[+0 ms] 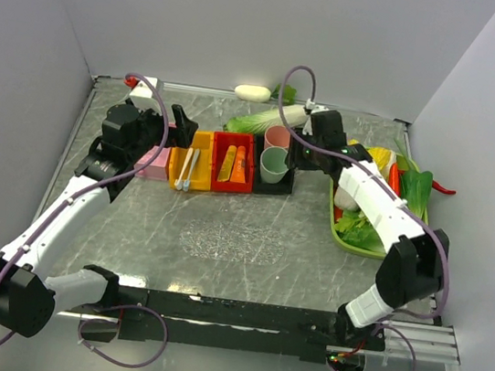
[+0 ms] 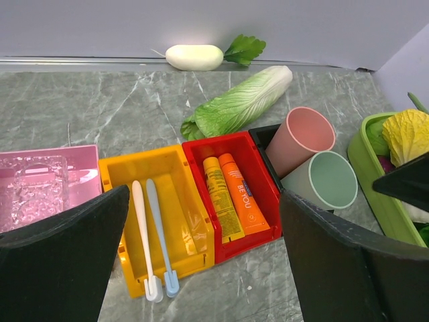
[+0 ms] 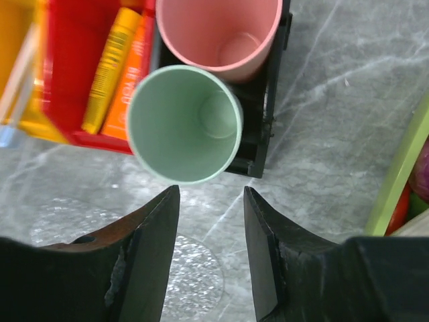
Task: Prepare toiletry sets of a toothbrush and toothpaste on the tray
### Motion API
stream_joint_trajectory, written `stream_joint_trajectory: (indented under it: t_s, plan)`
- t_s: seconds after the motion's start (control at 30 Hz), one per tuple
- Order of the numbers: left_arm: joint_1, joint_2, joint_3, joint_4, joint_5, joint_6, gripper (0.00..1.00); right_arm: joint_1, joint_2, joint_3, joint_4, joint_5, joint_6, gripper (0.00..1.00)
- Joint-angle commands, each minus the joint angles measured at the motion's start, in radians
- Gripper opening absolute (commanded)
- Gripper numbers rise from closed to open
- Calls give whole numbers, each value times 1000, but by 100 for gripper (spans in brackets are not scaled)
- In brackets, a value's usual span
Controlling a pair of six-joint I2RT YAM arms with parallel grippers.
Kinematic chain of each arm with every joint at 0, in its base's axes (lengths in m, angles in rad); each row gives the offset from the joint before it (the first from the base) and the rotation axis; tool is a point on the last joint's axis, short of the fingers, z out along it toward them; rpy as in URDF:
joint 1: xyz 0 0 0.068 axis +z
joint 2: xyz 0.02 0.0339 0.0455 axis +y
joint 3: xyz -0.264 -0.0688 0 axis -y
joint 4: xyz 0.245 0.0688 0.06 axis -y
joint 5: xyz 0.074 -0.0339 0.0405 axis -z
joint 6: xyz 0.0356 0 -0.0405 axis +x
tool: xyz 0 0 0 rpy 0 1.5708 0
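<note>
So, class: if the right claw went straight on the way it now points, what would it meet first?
Probably the green cup: it lies directly ahead of the open right claw, though depth is unclear.

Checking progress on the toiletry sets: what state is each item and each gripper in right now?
toothbrushes: two, lying side by side in the yellow bin
toothpaste tubes: two, lying in the red bin
tray: on the table, nothing on it
green cup: empty, in the black bin
pink cup: empty, same bin
left gripper: open, holding nothing
right gripper: open, holding nothing
</note>
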Motion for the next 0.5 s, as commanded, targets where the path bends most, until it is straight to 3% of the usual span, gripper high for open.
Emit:
stream_joint_trajectory:
  t_s: [0.0, 0.13, 0.47]
  plan:
    - [-3, -5, 8, 42, 10, -10, 98, 61, 92, 95, -58, 134, -12, 49]
    - [-3, -10, 10, 42, -2, -4, 99, 87, 136, 133, -71, 256, 16, 47]
    - [-3, -13, 8, 41, -1, -4, 99, 72, 210, 149, -16, 235, 47, 39]
